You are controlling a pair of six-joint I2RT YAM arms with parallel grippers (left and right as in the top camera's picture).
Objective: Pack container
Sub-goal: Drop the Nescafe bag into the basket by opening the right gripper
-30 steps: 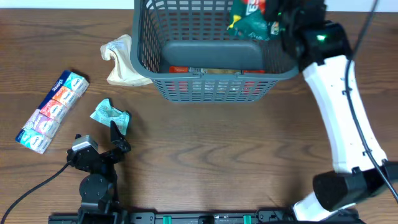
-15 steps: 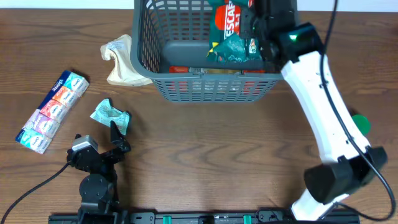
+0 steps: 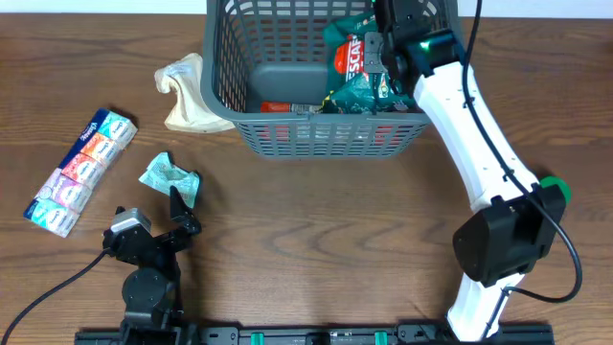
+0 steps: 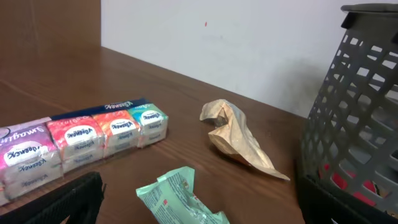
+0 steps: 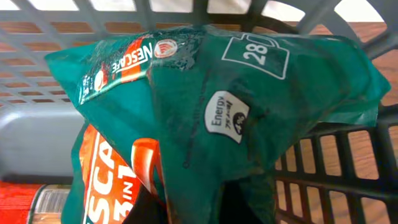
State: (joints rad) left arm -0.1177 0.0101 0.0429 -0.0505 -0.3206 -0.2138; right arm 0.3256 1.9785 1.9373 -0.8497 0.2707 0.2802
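The container, a dark grey lattice basket (image 3: 239, 129), stands at the back centre of the table; its wall also shows in the left wrist view (image 4: 354, 118) and the right wrist view (image 5: 323, 168). My right gripper (image 3: 380, 59) is inside the basket, shut on a green Nescafe bag (image 3: 352, 72) that hangs low over the basket's right half. In the right wrist view the bag (image 5: 249, 93) fills the frame and covers the gripper (image 5: 199, 208). My left gripper (image 3: 184, 216) rests open and empty at the front left, just in front of a small light green packet (image 3: 169, 176).
A red-labelled item (image 3: 284, 107) lies on the basket floor. A multi-pack of tissues (image 3: 81, 171) lies at the far left. A crumpled beige bag (image 3: 187, 91) lies against the basket's left wall. A green round thing (image 3: 555, 189) sits at the right, partly behind my right arm.
My right arm has swung left and come down, carrying the Nescafe bag from the basket's right rim into the basket. The left arm has not moved.
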